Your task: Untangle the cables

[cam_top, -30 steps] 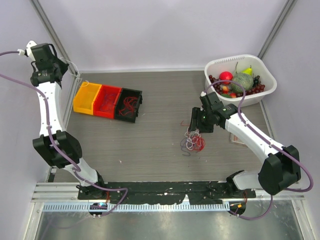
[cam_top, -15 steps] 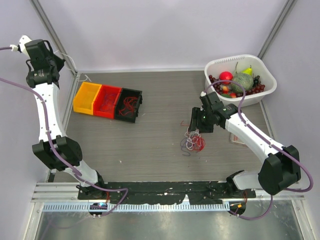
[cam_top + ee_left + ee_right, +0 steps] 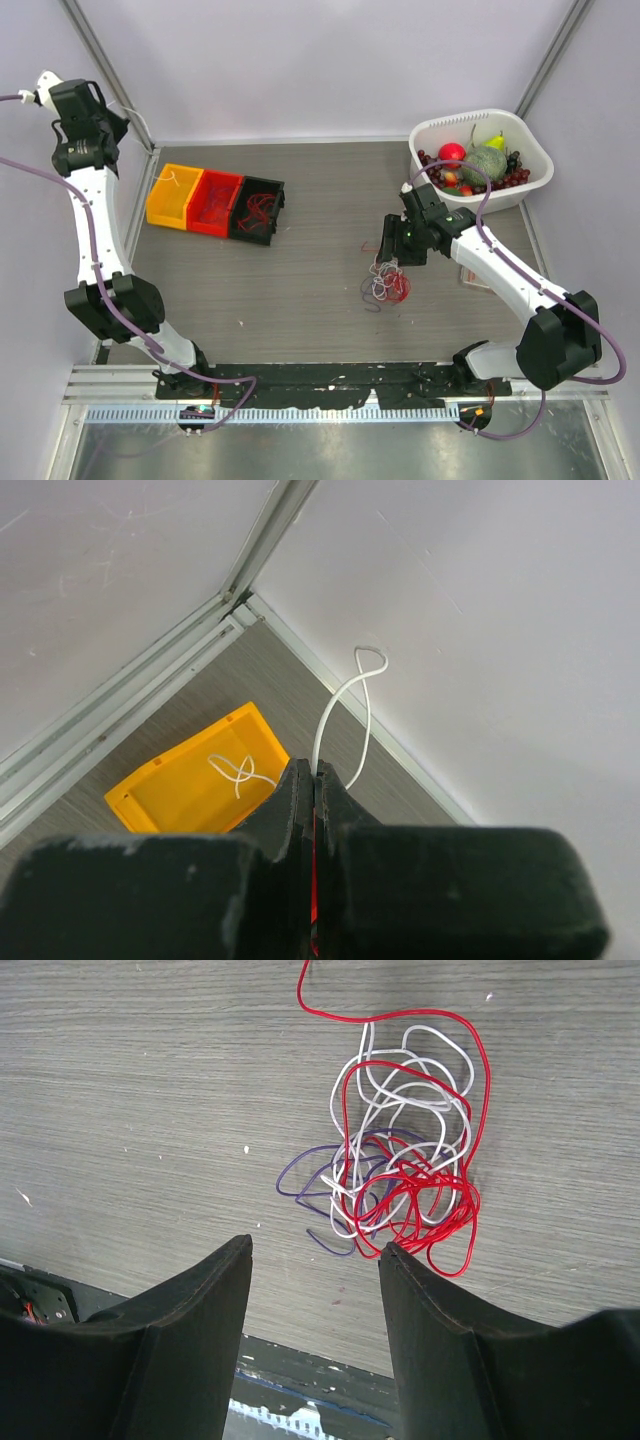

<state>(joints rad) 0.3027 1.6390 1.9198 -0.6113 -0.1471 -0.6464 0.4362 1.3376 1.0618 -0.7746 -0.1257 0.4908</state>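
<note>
Right gripper point(image 3: 317, 1245) hangs open, the cables point(image 3: 400, 1185) just beyond its fingertips.

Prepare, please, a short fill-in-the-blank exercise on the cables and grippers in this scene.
1. The pinched cable in the left gripper is coloured ____.
2. The pinched cable's loose end hangs by a bin coloured ____.
3. The right gripper hangs over the tangle, its jaws ____.
Missing words: white; yellow; open.

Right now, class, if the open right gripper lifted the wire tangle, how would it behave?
Probably floppy: the wire tangle lies in loose, flat curls. Likely light, its strands being very thin. Its interlocked loops would probably lift together.
</note>
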